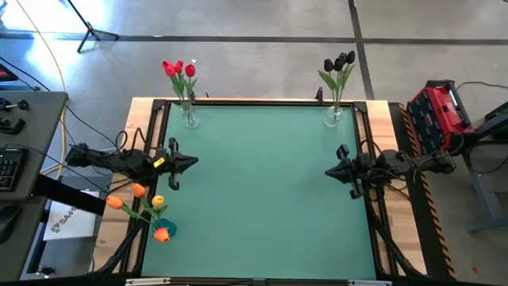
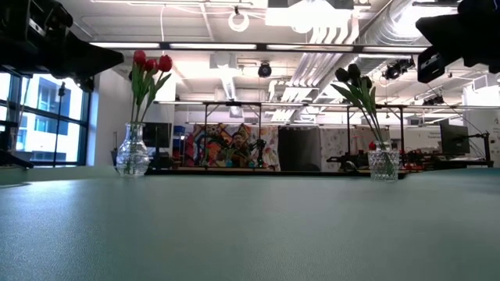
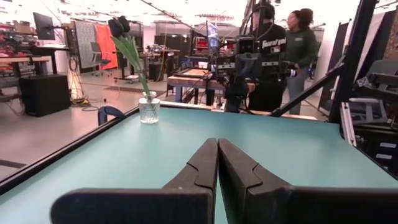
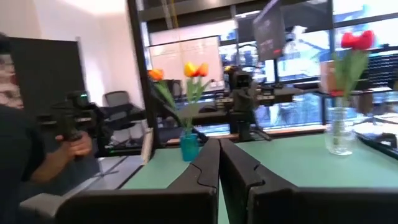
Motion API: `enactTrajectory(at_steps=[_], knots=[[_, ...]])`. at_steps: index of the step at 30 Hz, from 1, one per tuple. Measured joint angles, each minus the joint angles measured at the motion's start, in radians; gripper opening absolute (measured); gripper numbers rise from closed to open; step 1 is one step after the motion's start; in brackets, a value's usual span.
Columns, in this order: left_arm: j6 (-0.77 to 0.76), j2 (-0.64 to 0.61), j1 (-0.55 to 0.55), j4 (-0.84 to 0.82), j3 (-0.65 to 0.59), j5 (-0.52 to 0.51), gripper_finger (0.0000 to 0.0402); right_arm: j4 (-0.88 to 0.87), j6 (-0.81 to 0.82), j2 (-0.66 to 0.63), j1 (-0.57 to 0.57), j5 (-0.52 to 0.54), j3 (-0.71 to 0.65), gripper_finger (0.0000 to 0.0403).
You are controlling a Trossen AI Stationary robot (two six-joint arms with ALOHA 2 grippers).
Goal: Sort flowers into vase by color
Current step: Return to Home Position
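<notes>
I have my left gripper [image 1: 189, 163] closed, empty, orange tulips [image 1: 140, 191] below it at lower left; right gripper [image 1: 329, 171] closed, mid-right.

Table [image 1: 262, 206] centre open, vases [image 1: 190, 117] at edges

right gripper [image 4: 218, 144] jaws together | orange tulips [image 4: 198, 69], blue vase [image 4: 189, 148] | red tulips [image 4: 356, 40], glass vase [image 4: 339, 132]

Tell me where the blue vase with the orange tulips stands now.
In the high view the blue vase stands at the green mat's left edge near the front corner, with the left gripper its nearest neighbour.
</notes>
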Motion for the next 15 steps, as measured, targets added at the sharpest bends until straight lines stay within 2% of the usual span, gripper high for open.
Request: enactTrajectory(at_steps=[3, 9, 15], knots=[[0.0, 0.0, 0.001, 0.0, 0.0, -0.011, 0.0, 0.0, -0.003, 0.001, 0.0, 0.051, 0.0, 0.0], [0.0, 0.0, 0.001, 0.0, 0.0, -0.019, 0.0, -0.018, 0.063, 0.001, 0.0, 0.051, 0.0, 0.0], [0.0, 0.0, 0.001, 0.0, 0.0, -0.019, 0.0, -0.043, 0.063, 0.001, 0.0, 0.051, 0.0, 0.0]])
